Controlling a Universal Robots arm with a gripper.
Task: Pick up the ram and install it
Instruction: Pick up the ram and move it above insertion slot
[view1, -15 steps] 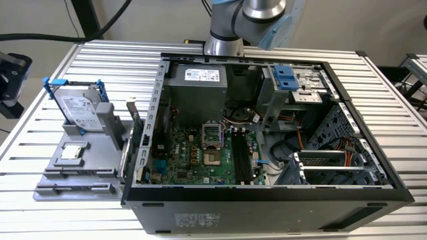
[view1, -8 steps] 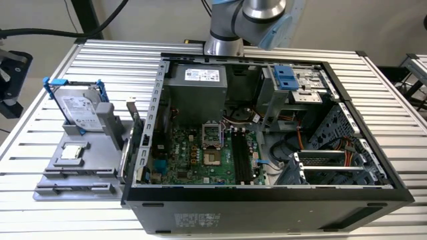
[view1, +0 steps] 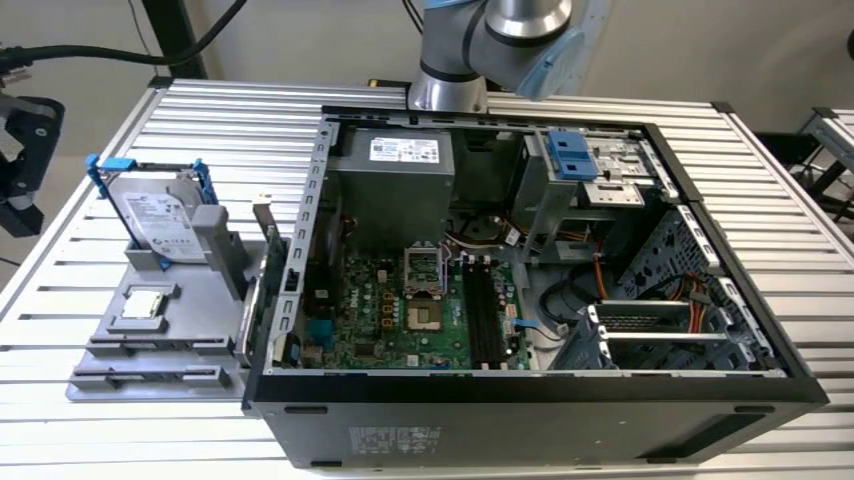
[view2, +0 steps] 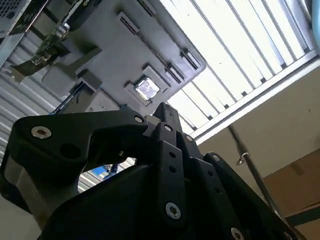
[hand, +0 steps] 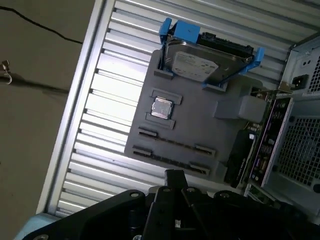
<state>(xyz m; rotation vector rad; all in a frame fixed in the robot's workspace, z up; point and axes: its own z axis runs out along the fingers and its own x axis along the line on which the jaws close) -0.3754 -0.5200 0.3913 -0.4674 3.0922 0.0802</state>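
Right now, nothing is gripped: the claw (hand: 174, 176) is seen pressed together and empty. The ram (hand: 239, 159) is stood on edge well beyond the claw, on the grey tray (hand: 200, 127). The memory slots (view1: 483, 318) appear unfilled, so pickup and installation are both judged undone.

Case (view1: 534, 410): on the table (view1: 227, 110), exterior view's centre and right.
Tray (view1: 187, 332): beside it, exterior view's left.
Hard drive (view1: 167, 222): on the tray, rear.
Chip (view1: 144, 303): on the tray, before the drive.

Silver arm (view1: 514, 22) upright, black gripper (hand: 174, 175), jaws together
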